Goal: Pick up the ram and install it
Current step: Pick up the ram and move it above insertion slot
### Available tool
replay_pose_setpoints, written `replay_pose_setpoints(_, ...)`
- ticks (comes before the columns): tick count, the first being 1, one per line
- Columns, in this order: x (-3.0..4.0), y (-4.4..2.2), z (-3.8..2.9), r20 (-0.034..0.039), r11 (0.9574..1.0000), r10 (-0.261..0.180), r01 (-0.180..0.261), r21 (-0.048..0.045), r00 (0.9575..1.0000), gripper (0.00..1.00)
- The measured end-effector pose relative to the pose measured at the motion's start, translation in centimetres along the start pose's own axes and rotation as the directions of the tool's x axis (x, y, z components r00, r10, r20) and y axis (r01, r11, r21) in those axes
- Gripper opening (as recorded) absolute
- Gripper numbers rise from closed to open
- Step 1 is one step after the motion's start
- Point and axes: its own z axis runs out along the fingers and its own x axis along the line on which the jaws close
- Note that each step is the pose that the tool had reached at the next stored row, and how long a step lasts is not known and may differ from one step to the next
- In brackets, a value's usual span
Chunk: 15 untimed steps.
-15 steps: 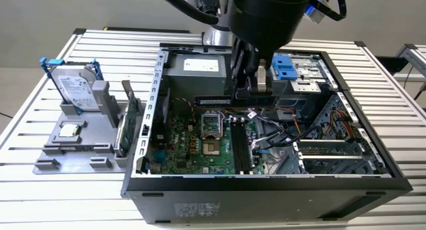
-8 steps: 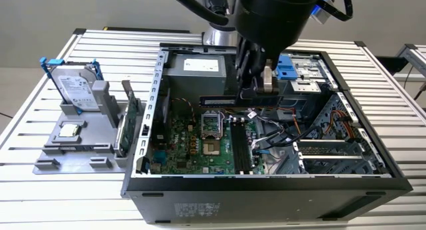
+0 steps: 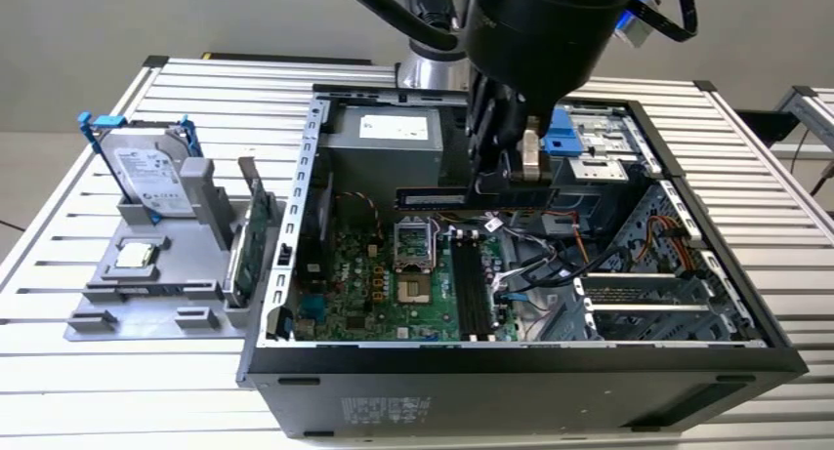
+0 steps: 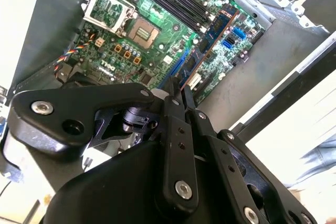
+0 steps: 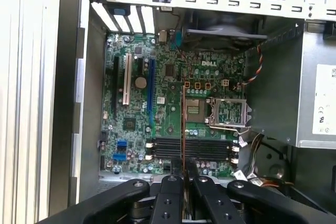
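Above the open computer case (image 3: pixel 521 357), above the motherboard (image 3: pixel 352 274), the gripper (image 3: pixel 499 186) is clenched on the ram (image 3: pixel 437 197), which hangs on edge directly beneath it, its long axis crosswise to the memory slots (image 3: pixel 472 284) below.

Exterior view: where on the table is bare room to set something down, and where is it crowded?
Bare slats lie on the table in front of the grey holder, and at the exterior view's right of the computer case. Crowded: inside the case, over which the pincer holds the ram.
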Motion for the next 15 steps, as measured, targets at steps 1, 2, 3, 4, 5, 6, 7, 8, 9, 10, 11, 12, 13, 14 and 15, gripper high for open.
replay_pose_setpoints(1, 0.01, -0.39, -0.02, 0.0000, 1.0000, 0.000, 0.000, 0.0000, 1.0000, 0.00)
replay_pose_setpoints(2, 0.03, -0.78, -0.04, 0.0000, 1.0000, 0.000, 0.000, 0.0000, 1.0000, 0.00)
replay_pose_setpoints(3, 0.03, -0.89, -0.04, 0.0000, 1.0000, 0.000, 0.000, 0.0000, 1.0000, 0.00)
replay_pose_setpoints(4, 0.04, -1.00, -0.05, 0.0000, 1.0000, 0.000, 0.000, 0.0000, 1.0000, 0.00)
replay_pose_setpoints(5, 0.04, -1.11, -0.06, 0.0000, 1.0000, 0.000, 0.000, 0.0000, 1.0000, 0.00)
replay_pose_setpoints(6, 0.04, -1.22, -0.06, 0.0000, 1.0000, 0.000, 0.000, 0.0000, 1.0000, 0.00)
replay_pose_setpoints(7, 0.05, -1.30, -0.06, 0.0000, 1.0000, 0.000, 0.000, 0.0000, 1.0000, 0.00)
replay_pose_setpoints(8, 0.05, -1.37, -0.07, 0.0000, 1.0000, 0.000, 0.000, 0.0000, 1.0000, 0.00)
replay_pose_setpoints(9, 0.05, -1.43, -0.07, 0.0000, 1.0000, 0.000, 0.000, 0.0000, 1.0000, 0.00)
replay_pose_setpoints(10, 0.05, -1.48, -0.07, 0.0000, 1.0000, 0.000, 0.000, 0.0000, 1.0000, 0.00)
replay_pose_setpoints(11, 0.05, -1.50, -0.07, 0.0000, 1.0000, 0.000, 0.000, 0.0000, 1.0000, 0.00)
replay_pose_setpoints(12, 0.05, -1.52, -0.07, 0.0000, 1.0000, 0.000, 0.000, 0.0000, 1.0000, 0.00)
replay_pose_setpoints(13, 0.06, -1.64, -0.08, 0.0000, 1.0000, 0.000, 0.000, 0.0000, 1.0000, 0.00)
replay_pose_setpoints(14, 0.06, -1.66, -0.08, 0.0000, 1.0000, 0.000, 0.000, 0.0000, 1.0000, 0.00)
replay_pose_setpoints(15, 0.06, -1.66, -0.08, 0.0000, 1.0000, 0.000, 0.000, 0.0000, 1.0000, 0.00)
